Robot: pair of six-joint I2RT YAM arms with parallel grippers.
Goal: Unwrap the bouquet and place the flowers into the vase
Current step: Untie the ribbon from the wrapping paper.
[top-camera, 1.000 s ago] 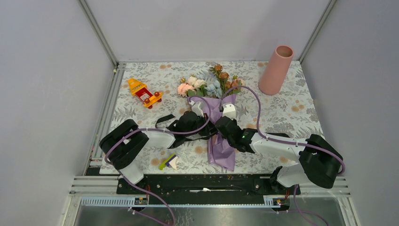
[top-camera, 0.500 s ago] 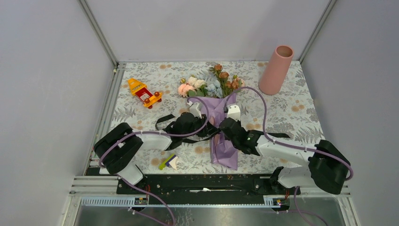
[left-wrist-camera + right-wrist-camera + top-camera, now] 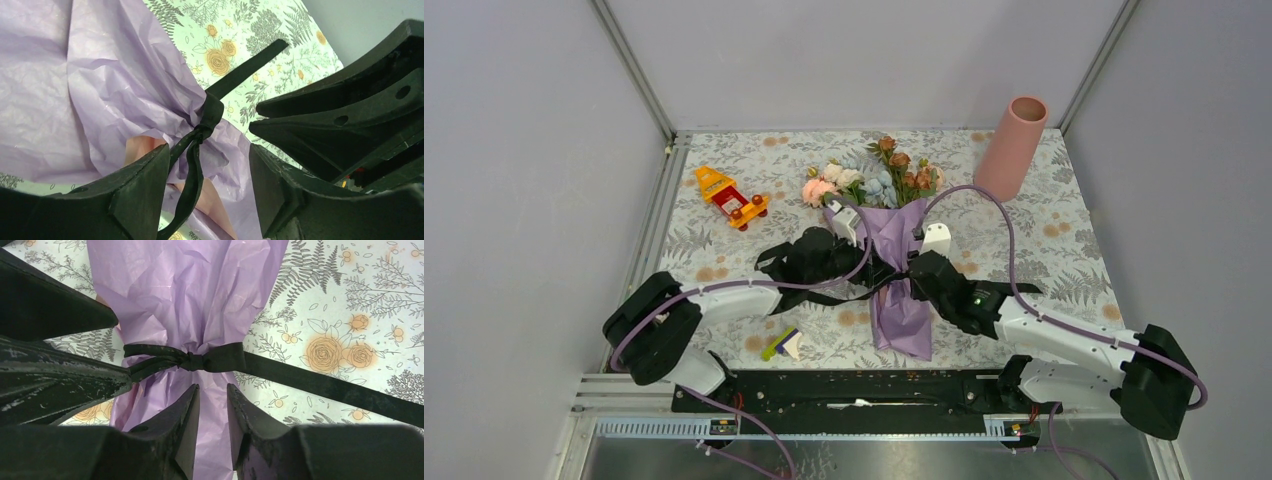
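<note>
Right wrist: right pincer over bouquet, ribbon knot just ahead.

From above, the left arm and right arm are covering the waist of the bouquet, hiding the knot there. The paper is concealing the stems of the flowers. In the right wrist view the ribbon is running off the right edge. The small pieces on the bench are showing as a toy car and a small green-and-white piece.
</note>
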